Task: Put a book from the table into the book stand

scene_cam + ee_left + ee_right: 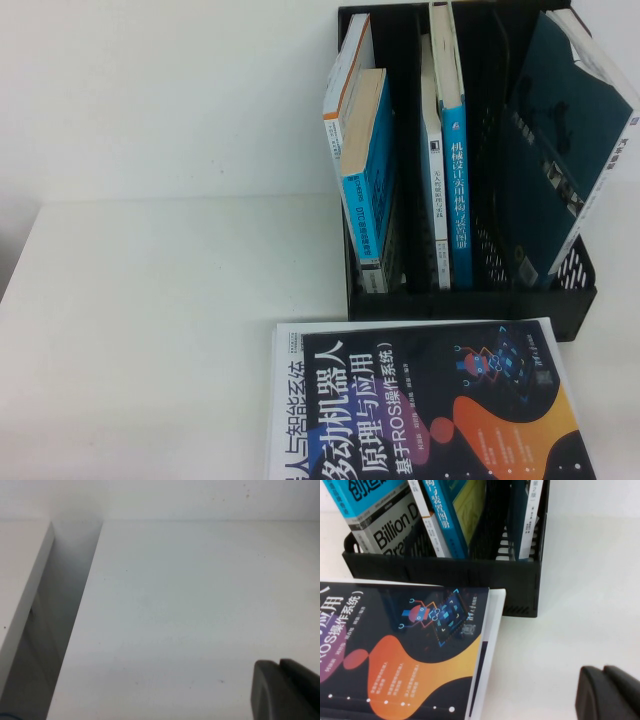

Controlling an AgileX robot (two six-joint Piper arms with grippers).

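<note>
The book (pixel 457 170), with a teal spine and white Chinese title, stands upright in a middle slot of the black mesh book stand (pixel 470 300) at the back right of the white table (pixel 150 320). In the right wrist view its teal spine and yellow-green cover (pixel 451 511) rise above the stand's front wall (pixel 445 570). My left gripper (pixel 279 664) is shut and empty over bare table, and is out of the high view. My right gripper (pixel 604 670) is shut and empty above the table, near the stand's corner and beside the black book.
A black book with orange-purple robot art (pixel 440 410) lies flat in front of the stand on a white book (pixel 285 400); it also shows in the right wrist view (pixel 395 650). A blue-cover book (pixel 368 160) and a dark teal book (pixel 560 130) lean in other slots. A gap beside the table (pixel 60 605) shows in the left wrist view.
</note>
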